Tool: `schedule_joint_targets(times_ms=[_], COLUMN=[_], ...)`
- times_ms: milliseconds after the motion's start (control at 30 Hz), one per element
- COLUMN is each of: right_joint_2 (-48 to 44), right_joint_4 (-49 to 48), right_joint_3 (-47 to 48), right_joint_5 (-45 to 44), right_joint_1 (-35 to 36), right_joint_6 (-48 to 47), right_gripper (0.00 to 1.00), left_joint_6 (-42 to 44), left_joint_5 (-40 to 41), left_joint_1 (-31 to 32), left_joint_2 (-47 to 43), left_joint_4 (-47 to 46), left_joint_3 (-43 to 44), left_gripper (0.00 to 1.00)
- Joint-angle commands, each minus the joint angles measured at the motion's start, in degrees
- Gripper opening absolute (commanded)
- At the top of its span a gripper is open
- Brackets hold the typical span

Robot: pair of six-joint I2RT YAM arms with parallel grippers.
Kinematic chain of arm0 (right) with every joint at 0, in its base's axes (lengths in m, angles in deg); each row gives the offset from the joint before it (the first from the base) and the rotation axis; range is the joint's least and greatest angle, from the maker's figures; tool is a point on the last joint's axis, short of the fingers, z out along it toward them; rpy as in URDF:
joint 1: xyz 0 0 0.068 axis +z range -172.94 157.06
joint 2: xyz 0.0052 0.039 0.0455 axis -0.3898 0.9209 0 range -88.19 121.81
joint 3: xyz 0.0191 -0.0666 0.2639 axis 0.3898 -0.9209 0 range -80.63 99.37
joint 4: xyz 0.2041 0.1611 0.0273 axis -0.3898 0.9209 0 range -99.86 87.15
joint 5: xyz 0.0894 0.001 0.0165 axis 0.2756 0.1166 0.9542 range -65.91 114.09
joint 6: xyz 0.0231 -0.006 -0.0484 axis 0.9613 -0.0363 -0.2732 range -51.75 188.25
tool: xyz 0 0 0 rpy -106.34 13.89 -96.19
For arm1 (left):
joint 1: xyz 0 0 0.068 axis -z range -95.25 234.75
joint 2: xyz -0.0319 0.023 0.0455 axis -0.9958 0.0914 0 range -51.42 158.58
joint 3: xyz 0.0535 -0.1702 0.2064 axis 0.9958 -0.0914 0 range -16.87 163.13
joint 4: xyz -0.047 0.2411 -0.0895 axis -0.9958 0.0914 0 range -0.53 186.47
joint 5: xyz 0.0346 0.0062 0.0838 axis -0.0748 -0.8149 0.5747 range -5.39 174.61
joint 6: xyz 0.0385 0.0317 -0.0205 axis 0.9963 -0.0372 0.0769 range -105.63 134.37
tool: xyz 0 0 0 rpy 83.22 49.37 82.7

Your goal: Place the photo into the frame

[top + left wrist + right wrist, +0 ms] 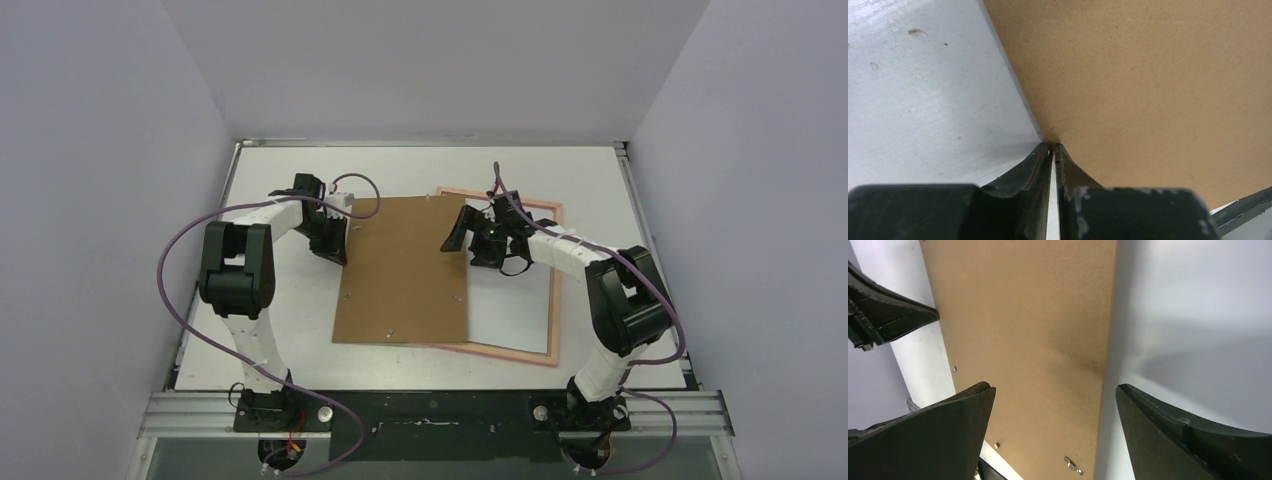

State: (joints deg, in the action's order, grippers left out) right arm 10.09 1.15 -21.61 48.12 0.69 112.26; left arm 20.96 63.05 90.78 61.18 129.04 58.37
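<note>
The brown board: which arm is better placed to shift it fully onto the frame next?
Probably left. The left jaws are shut on the board at its left edge; the right jaws hang open above its right edge, gripping nothing.

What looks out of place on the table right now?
The brown backing panel lies off-centre, covering only the left part of the pink frame and overhanging onto the table; the white photo is exposed on the right.
</note>
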Motion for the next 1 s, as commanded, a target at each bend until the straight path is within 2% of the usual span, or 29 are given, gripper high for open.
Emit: schedule_joint_targets(times_ms=[0, 233, 367, 467, 700, 967], right_joint_2=[0.6, 1.7, 2.2, 2.2, 0.7, -2.5], right_joint_4=[-4.3, -7.2, -8.6, -10.2, -16.5, -28.0], right_joint_3=[0.0, -2.3, -3.0, -3.7, -5.8, -7.9], right_joint_5=[3.6, 5.1, 6.0, 7.0, 11.0, 18.2], right_joint_1=[-1.0, -1.7, -1.7, -1.5, -1.3, -0.4], right_joint_6=[-1.9, -1.1, -0.5, 0.5, 4.1, 9.4], right_gripper=[0.97, 0.99, 0.95, 0.88, 0.62, 0.49], left_joint_6=[0.3, 0.2, 0.1, 0.1, 0.1, -0.2], left_joint_5=[0.5, 0.4, 0.2, 0.2, 0.2, 0.0], left_joint_1=[0.1, 0.1, 0.0, -0.1, -0.3, -0.3], left_joint_2=[2.8, 2.4, 2.4, 2.5, 2.6, 2.4], left_joint_4=[3.8, 4.1, 4.2, 4.2, 4.2, 4.5], left_joint_3=[-0.3, 0.0, 0.3, 0.1, 0.4, 0.8], left_gripper=[0.09, 0.08, 0.08, 0.08, 0.08, 0.08])
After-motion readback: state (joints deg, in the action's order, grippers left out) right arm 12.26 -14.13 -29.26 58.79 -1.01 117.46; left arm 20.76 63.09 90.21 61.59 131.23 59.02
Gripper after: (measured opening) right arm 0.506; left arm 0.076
